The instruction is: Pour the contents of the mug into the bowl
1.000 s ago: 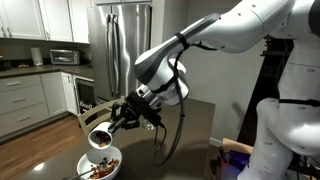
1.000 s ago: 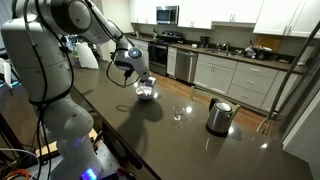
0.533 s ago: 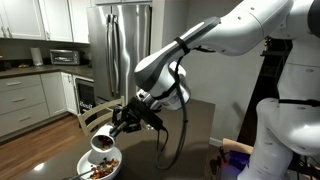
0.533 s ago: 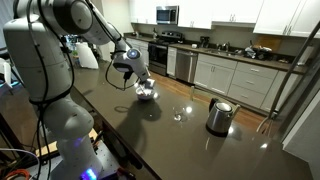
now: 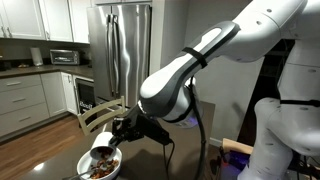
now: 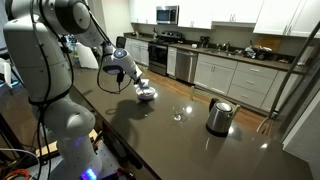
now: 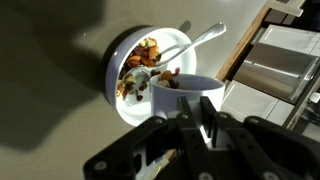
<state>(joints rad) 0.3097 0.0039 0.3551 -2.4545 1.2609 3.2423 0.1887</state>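
The white mug (image 7: 185,92) hangs tilted just above the white bowl (image 7: 130,106), its mouth over the rim. Brownish food and a metal spoon (image 7: 196,41) lie in the bowl. My gripper (image 7: 192,118) is shut on the mug's handle side, its black fingers pressed together behind the mug wall. In both exterior views the mug (image 5: 103,152) sits low over the bowl (image 5: 100,170), the gripper (image 5: 122,134) reaching down to it. At the table's far end, the bowl (image 6: 147,94) lies under the gripper (image 6: 137,80). Brownish food shows inside the mug.
A steel kettle (image 6: 219,116) and a clear glass (image 6: 179,113) stand further along the dark table (image 6: 170,140). A steel fridge (image 5: 122,50) and kitchen cabinets lie behind. The table edge runs close to the bowl in the wrist view.
The arm has shifted and lowered a little, keeping the mug just over the bowl's rim. The grip on the mug is unchanged.
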